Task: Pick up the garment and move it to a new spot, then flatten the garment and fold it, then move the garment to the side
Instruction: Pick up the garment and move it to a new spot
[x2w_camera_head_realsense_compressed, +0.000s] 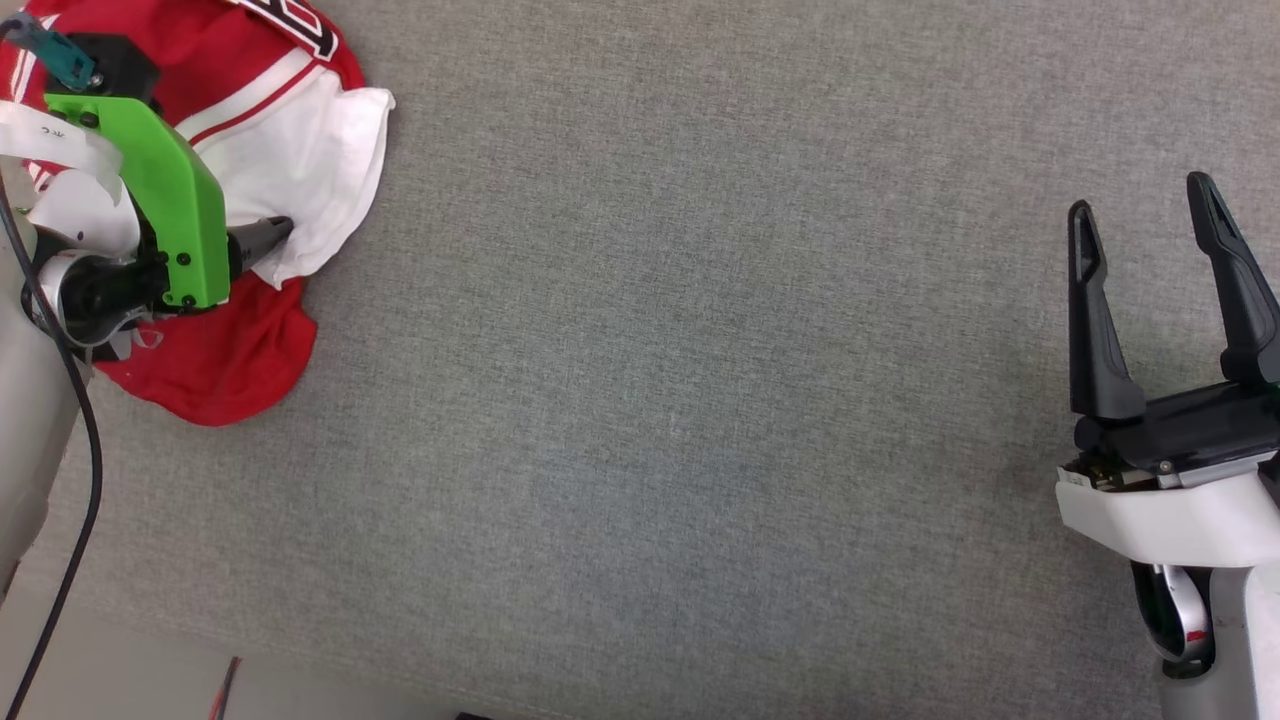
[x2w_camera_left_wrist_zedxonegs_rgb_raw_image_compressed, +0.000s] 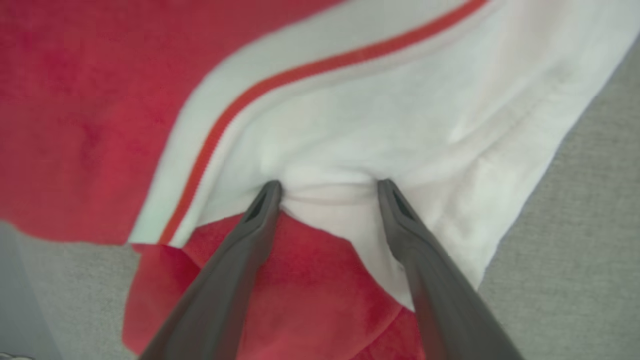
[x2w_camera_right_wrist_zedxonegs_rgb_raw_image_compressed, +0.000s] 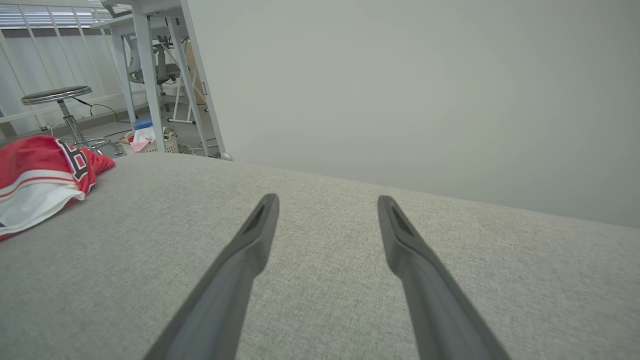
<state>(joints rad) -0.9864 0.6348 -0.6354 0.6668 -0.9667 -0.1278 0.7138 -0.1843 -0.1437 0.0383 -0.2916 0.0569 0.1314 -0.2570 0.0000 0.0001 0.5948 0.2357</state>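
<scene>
Left jaws spread against garment (x2w_camera_left_wrist_zedxonegs_rgb_raw_image_compressed: 380, 115), right jaws spread, basket (x2w_camera_right_wrist_zedxonegs_rgb_raw_image_compressed: 171, 143) holding cloth (x2w_camera_right_wrist_zedxonegs_rgb_raw_image_compressed: 142, 138)

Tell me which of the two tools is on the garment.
The left tool, open, with its tips pressed into the white sleeve of the garment; the right tool is open over the bare grey surface, well apart.
</scene>
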